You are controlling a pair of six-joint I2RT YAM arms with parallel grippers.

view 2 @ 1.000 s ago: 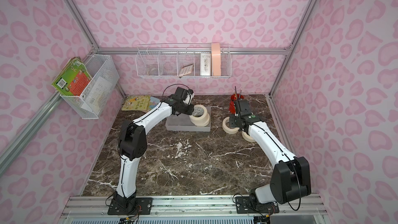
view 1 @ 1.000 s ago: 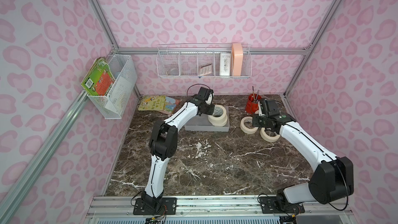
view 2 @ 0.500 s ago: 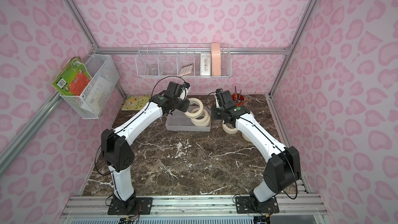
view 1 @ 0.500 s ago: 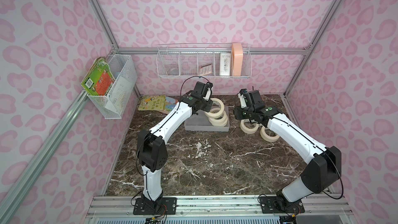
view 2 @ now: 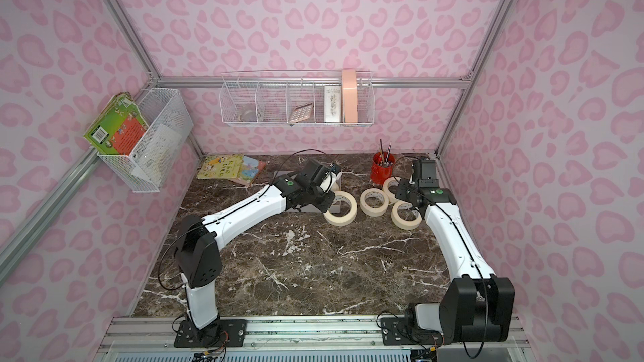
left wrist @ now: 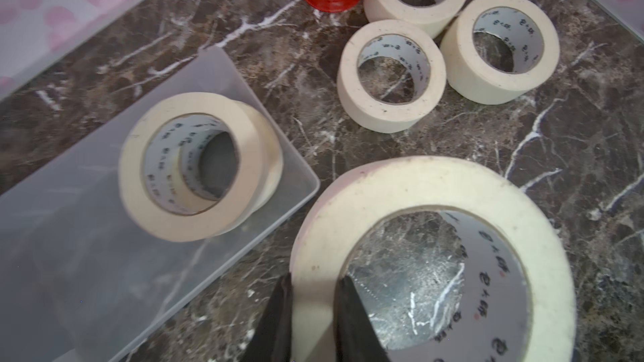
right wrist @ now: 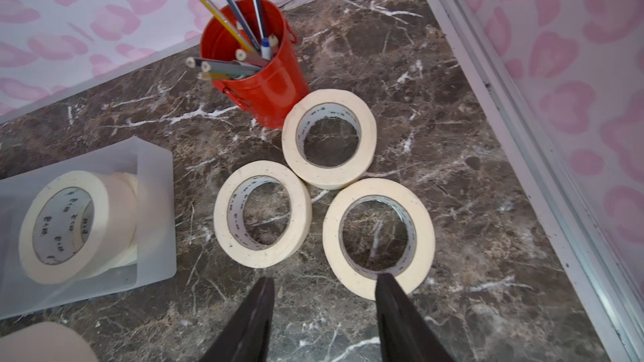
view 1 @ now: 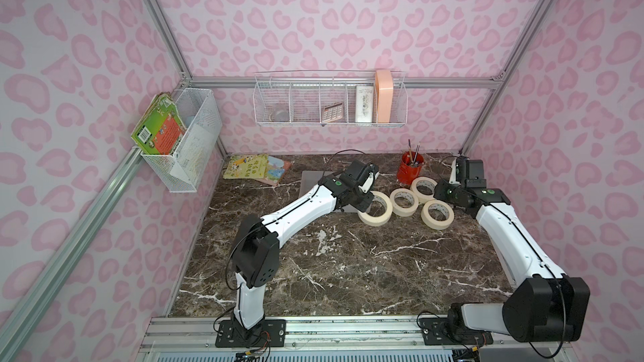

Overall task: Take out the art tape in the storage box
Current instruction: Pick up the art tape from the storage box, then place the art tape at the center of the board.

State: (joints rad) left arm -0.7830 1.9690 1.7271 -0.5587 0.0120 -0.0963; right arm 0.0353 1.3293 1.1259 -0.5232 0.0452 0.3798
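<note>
Now left fingers (left wrist: 275, 318) clamped on tape roll (left wrist: 435, 186); right fingers (right wrist: 254, 315) apart, empty; stacked rolls (left wrist: 195, 104) in box (left wrist: 87, 255) nearer left.

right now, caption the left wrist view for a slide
Left gripper pinches a roll beside the box, which holds two stacked rolls.

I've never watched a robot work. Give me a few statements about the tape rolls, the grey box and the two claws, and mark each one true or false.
1. The left gripper is clamped on the wall of a tape roll. True.
2. The storage box is empty. False: two stacked rolls sit in it.
3. The right gripper holds a roll. False: it is open and empty.
4. Three rolls lie flat on the table by the red bucket. True.
</note>
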